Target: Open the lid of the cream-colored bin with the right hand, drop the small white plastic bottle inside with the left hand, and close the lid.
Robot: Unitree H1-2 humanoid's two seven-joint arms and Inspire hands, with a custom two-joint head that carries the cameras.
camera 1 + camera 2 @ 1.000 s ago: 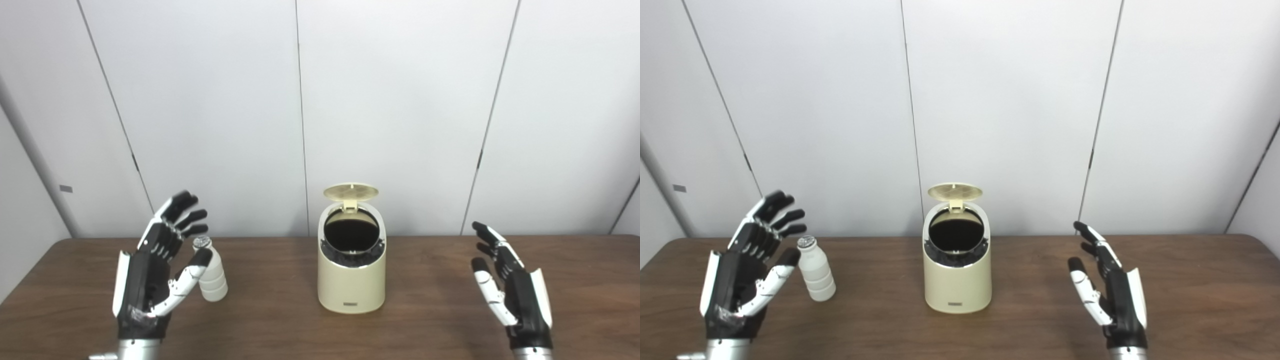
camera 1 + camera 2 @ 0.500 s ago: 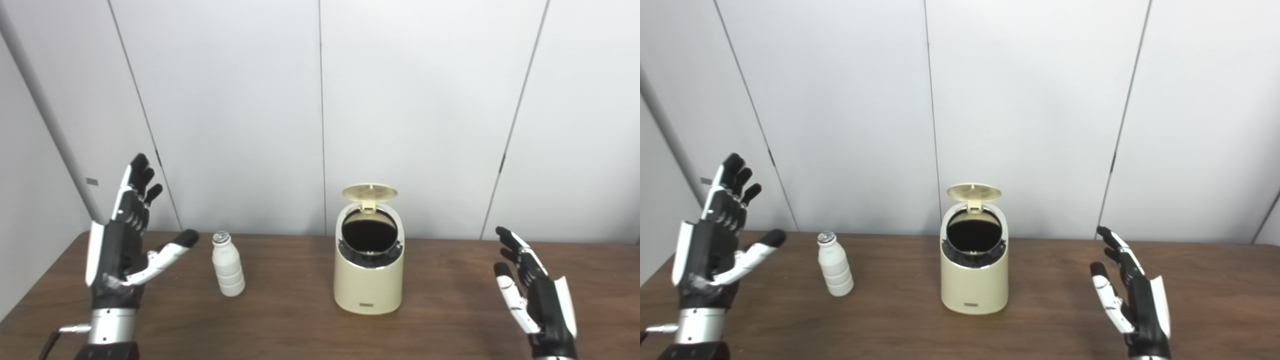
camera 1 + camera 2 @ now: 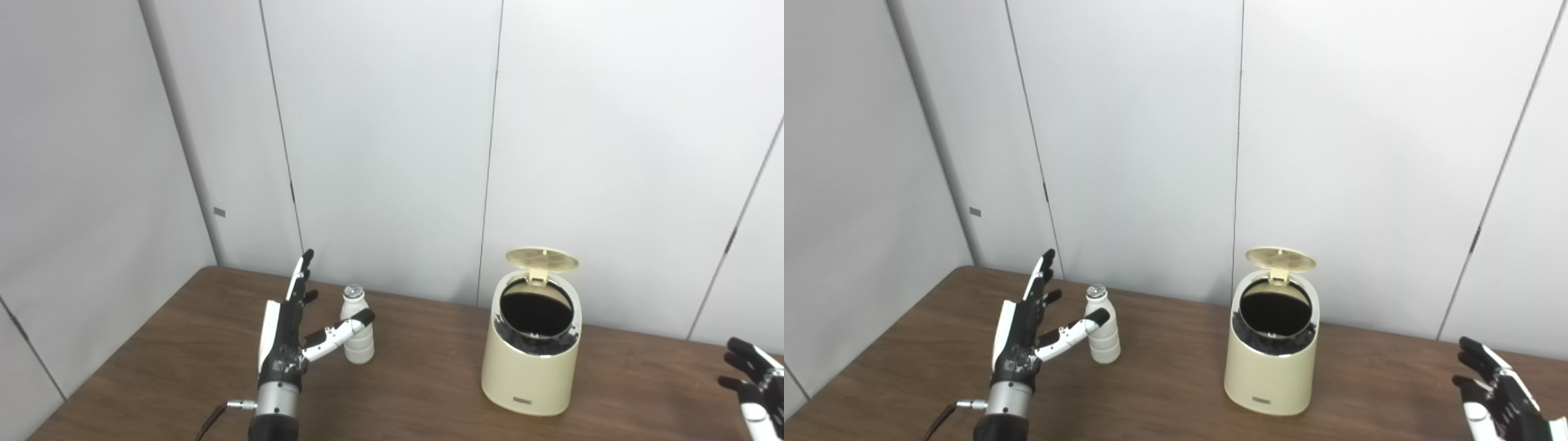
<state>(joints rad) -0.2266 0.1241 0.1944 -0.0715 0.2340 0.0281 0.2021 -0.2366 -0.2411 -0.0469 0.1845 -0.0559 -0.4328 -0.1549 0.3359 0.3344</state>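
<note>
The cream-colored bin [image 3: 530, 361] stands on the brown table [image 3: 416, 392], right of the middle, with its round lid [image 3: 541, 260] tipped up and the dark opening showing. The small white plastic bottle [image 3: 358, 327] stands upright to its left, near the wall. My left hand [image 3: 288, 324] is open just left of the bottle, fingers up, thumb reaching across the bottle's front; it does not grip it. My right hand [image 3: 1497, 392] is open and empty at the table's right front, partly cut off by the picture edge.
White wall panels [image 3: 392, 147] close off the back and left of the table. A thin cable [image 3: 214, 419] hangs near my left wrist. Bare tabletop lies between the bottle and the bin.
The camera has swung left, so the whole scene shifted right. My left hand has moved in beside the bottle, thumb now in front of it. Bottle and bin have stayed put.
</note>
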